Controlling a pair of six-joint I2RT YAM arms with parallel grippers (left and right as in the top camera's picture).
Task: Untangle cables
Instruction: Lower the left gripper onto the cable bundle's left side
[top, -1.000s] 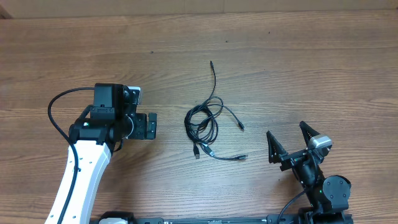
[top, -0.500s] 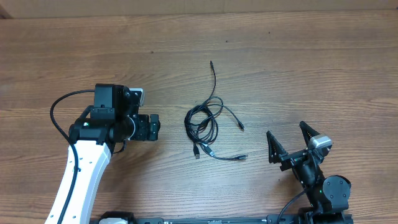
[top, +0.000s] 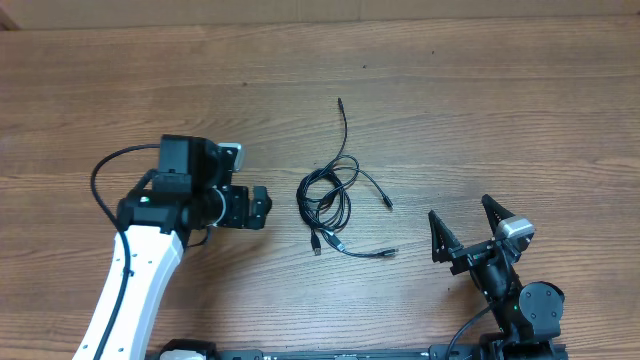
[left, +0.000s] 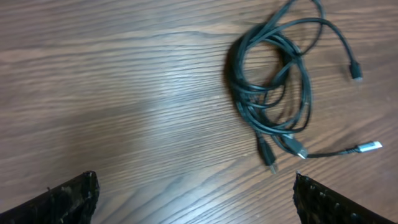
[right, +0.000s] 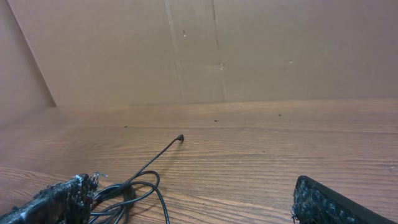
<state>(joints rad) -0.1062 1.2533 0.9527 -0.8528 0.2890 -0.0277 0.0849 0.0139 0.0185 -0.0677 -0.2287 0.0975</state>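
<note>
Seen bunched in loose overlapping loops at the middle of the wood-grain tabletop (top: 500, 100): thin black cables (top: 330, 200), smooth and rubbery, tipped with a silvery plug (left: 371, 147) and small dark ones. Judged light, limp and springy, liable to drag the whole knot along if tugged. Best taken, probably, at a free tail just behind a plug, clear of the coil. Left claw (top: 258, 207) near the bundle, right claw (top: 460, 210) farther off, both spread wide, holding nothing.
</note>
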